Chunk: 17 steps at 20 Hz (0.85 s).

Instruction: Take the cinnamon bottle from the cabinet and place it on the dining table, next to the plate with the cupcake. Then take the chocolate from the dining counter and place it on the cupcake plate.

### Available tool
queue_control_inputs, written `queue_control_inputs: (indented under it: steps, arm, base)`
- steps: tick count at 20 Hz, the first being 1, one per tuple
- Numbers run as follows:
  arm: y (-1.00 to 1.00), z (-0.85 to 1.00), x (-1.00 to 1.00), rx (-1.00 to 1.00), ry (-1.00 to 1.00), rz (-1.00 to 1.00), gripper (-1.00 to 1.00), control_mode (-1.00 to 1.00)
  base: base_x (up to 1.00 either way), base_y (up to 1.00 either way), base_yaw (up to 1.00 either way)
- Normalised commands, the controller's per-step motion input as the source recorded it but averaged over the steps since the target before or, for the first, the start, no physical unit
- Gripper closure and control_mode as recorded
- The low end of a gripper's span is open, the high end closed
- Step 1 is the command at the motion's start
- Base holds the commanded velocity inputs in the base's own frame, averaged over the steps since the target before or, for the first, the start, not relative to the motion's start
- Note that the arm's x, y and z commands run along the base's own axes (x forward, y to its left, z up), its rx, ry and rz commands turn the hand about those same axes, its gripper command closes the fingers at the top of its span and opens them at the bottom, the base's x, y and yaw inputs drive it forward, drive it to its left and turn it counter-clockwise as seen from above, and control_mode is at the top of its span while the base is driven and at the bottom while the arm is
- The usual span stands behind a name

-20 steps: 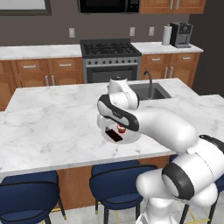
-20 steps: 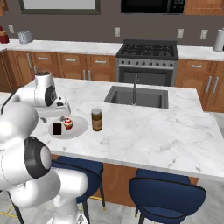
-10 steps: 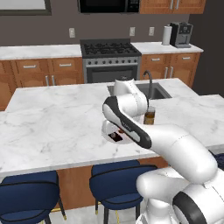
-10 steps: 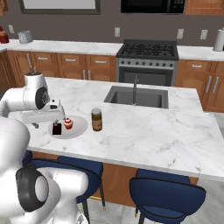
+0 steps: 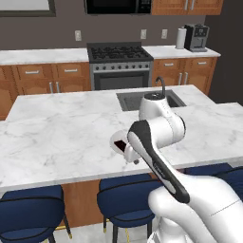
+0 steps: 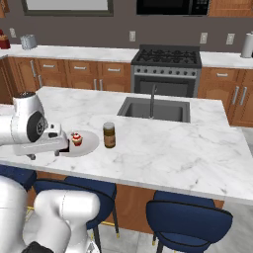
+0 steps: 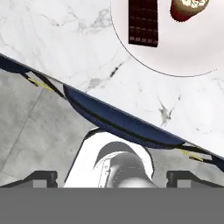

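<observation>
**Chocolate on the plate, jaws wide and empty**

Look at the hand view: your gripper sits at the bottom edge, the two dark fingertips far apart with nothing between them. Up at the top of that frame the chocolate lies flat on the white plate, just beside the cupcake in the upper right corner. A blue stool cuts diagonally across the middle, under the marble edge.

Now the right base view: the plate is left of centre on the marble dining table, with the cupcake on it and the arm's white hand over the plate's left side. The cinnamon bottle stands upright just to the right of the plate, close to its rim; you can't tell whether it touches. Sink beyond it, upper middle of the frame, stove behind.

In the left base view, the arm covers most of the plate at frame centre; a dark sliver of the chocolate peeks out at the arm's left edge.
</observation>
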Motion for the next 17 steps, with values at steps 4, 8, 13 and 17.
queue_control_inputs:
  steps: [4, 8, 13, 17]
  arm:
    - [-0.24, 0.1, -0.89, 0.01, -0.09, 0.0, -1.0, -1.0]
    - [-0.24, 0.08, -0.88, 0.0, -0.09, 0.0, -1.0, -1.0]
    - [-0.25, 0.06, -0.84, 0.0, -0.09, -0.01, -1.0, -1.0]
    - [-0.25, 0.05, -0.74, 0.0, -0.05, -0.06, -1.0, -1.0]
  base:
    - [0.0, 0.0, 0.0]
    - [0.0, 0.0, 0.0]
    - [0.0, 0.0, 0.0]
    - [0.0, 0.0, 0.0]
